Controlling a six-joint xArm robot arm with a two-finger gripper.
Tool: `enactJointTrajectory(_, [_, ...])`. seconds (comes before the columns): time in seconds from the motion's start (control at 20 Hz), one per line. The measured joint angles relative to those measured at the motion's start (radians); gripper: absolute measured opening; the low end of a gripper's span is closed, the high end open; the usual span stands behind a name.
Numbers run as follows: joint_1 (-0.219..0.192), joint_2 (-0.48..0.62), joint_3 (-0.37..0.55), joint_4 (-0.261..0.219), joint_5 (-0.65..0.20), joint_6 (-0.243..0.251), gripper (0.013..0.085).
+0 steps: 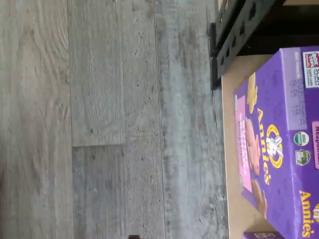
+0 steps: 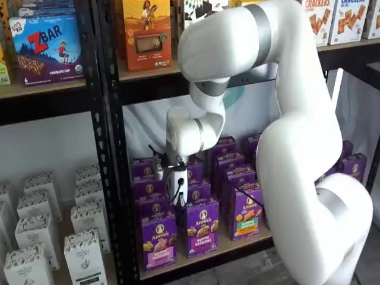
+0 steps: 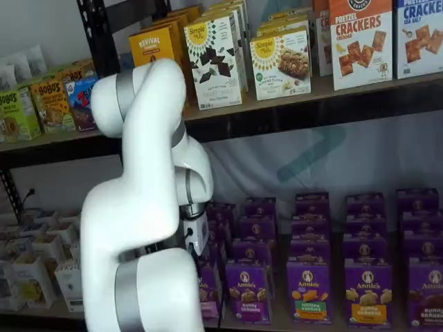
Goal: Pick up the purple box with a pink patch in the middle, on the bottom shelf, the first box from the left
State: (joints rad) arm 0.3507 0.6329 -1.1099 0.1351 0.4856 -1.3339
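Purple box point(image 2: 158, 240) stands with the hand point(image 2: 180, 199) out in front of it.

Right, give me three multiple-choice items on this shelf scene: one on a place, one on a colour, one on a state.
1. Where does the upright purple cardboard box with the pink band stand?
A. the upper shelf
B. the left front of the tan-board bottom shelf
C. the floor

2. What colours mark the patch on the purple front-row box two places to its right?
A. green and orange
B. blue
C. white

3. How is the pink-band box now?
A. lying flat
B. lifted off the shelf
C. upright and unheld

Answers: B, in a shelf view it heads the front row. A, its front panel shows them. C, the gripper hangs in front of it, holding no box.
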Motion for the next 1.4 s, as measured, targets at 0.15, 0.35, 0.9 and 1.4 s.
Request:
enactJointTrajectory(0.15, [0.008, 0.002, 0.003, 0.033, -0.005, -0.023, 0.085])
enactJointTrajectory(0.35, [0.02, 0.008, 0.008, 0.074, -0.027, -0.048, 0.085])
enactJointTrajectory(0.9, [0.044, 0.062, -0.036, 0.269, -0.104, -0.204, 0.085])
enactJointTrajectory(1.4, [0.026, 0.175, -0.181, 0.216, -0.059, -0.168, 0.085])
